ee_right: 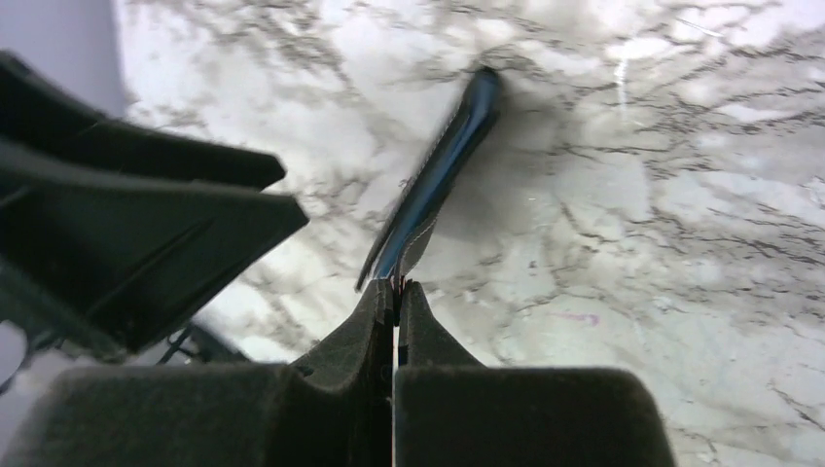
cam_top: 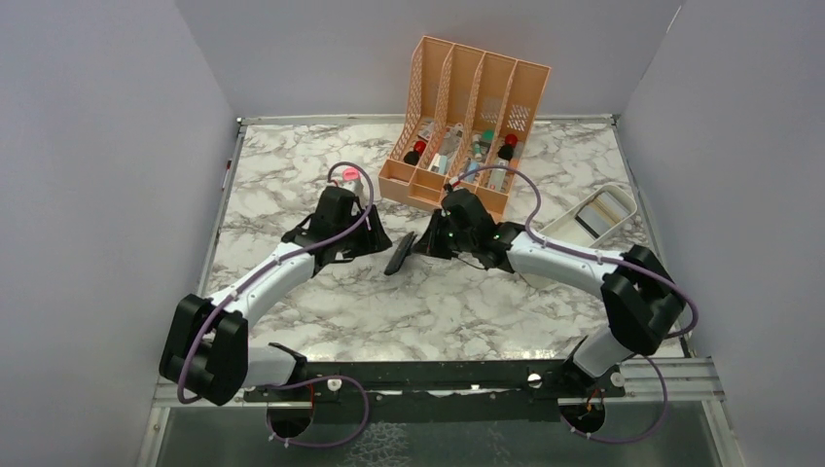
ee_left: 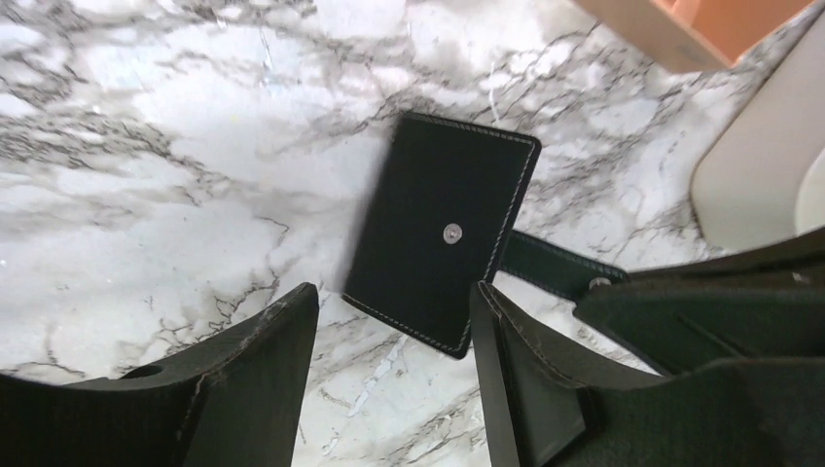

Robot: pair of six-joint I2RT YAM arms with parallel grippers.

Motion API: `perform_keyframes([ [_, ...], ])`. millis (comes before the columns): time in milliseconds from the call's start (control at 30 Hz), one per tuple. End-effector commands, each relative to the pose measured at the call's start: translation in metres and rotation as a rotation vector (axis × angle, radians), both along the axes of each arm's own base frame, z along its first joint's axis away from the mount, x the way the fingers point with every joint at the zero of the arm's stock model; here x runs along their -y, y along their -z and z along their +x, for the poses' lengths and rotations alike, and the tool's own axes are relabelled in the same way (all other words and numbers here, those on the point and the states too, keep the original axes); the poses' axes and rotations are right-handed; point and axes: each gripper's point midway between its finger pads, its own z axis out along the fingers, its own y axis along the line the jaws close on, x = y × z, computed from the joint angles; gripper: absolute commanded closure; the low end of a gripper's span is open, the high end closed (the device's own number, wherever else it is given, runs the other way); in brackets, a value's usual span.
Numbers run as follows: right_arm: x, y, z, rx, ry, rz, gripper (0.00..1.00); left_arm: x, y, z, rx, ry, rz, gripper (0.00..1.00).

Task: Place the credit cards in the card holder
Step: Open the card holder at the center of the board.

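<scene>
The card holder (ee_left: 443, 233), a closed black wallet with a metal snap (cam_top: 399, 257), is held tilted over the marble between the two grippers. My right gripper (ee_right: 397, 288) is shut on its strap (ee_left: 555, 265); in the right wrist view the card holder (ee_right: 440, 173) shows edge-on with a bluish side. My left gripper (ee_left: 394, 316) is open and empty, its fingers just short of the card holder's near edge. In the top view the left gripper (cam_top: 377, 239) and right gripper (cam_top: 422, 245) face each other. Flat grey and dark pieces (cam_top: 605, 208) in the white tray may be the credit cards.
An orange slotted file organiser (cam_top: 467, 126) with small items stands right behind the grippers; its corner shows in the left wrist view (ee_left: 700, 29). The white oblong tray (cam_top: 559, 226) lies at the right, also in the left wrist view (ee_left: 759, 175). Walls enclose three sides.
</scene>
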Motion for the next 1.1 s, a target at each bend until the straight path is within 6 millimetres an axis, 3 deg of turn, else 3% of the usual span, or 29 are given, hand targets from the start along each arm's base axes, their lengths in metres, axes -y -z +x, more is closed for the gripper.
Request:
perform_keyframes([
  [0, -0.014, -0.035, -0.011, 0.077, -0.109, 0.119, 0.99, -0.011, -0.029, 0.009, 0.052, -0.031, -0.014, 0.38],
  [133, -0.017, -0.033, -0.012, 0.065, -0.127, 0.113, 0.99, -0.012, -0.042, 0.011, 0.075, -0.030, -0.045, 0.38],
  [333, -0.011, -0.014, -0.019, 0.042, -0.159, 0.063, 0.99, -0.012, -0.032, 0.003, 0.055, -0.008, -0.039, 0.37],
  [567, 0.051, 0.029, -0.030, 0.051, -0.100, -0.196, 0.99, -0.012, -0.020, -0.007, 0.034, 0.022, -0.036, 0.40],
  [733, 0.083, 0.049, -0.041, 0.031, -0.060, -0.304, 0.99, -0.002, -0.010, -0.012, 0.006, 0.056, -0.070, 0.43],
  [967, 0.094, 0.041, -0.040, 0.076, -0.025, -0.308, 0.99, 0.016, 0.007, -0.020, -0.025, 0.104, -0.089, 0.41],
  [1067, 0.104, 0.045, -0.039, 0.071, 0.002, -0.357, 0.99, 0.015, 0.012, -0.020, -0.032, 0.094, -0.072, 0.41],
])
